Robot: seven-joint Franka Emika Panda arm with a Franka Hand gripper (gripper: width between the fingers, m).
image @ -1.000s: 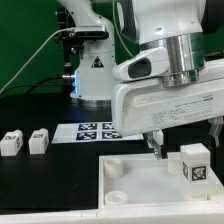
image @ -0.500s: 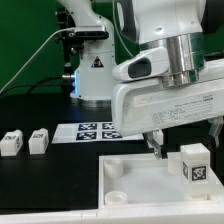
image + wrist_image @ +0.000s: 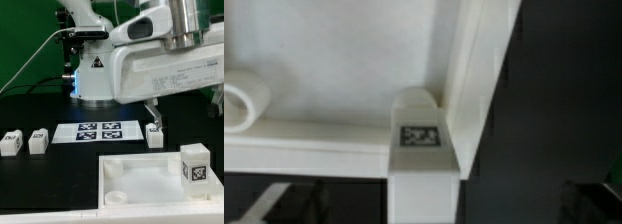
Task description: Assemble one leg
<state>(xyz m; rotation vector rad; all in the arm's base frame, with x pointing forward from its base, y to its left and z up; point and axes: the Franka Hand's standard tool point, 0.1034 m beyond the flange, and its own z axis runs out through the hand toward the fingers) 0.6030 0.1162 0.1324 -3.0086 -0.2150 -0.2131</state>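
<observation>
leg [image 3: 154, 136] stands free just beneath the spread pincer [image 3: 184, 113].

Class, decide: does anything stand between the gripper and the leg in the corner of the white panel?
Nothing visible does. The gripper hangs above the leg, with only open air between them; the white panel lies under that leg, not over it.

— What does the arm look like?
— Glossy white rounded shells. The white base column [image 3: 98, 85] at the back bears a black triangle warning sticker [image 3: 97, 62], and a blue light [image 3: 71, 80] glows beside it.
— Any cables?
— A thin black cable [image 3: 35, 54] runs to it.
— And up front?
— A grey metal cylinder [image 3: 186, 20] tops a broad white boxy housing [image 3: 165, 70] with faint grey lettering. The gripper [image 3: 184, 115] has slim dark fingers [image 3: 153, 114].
</observation>
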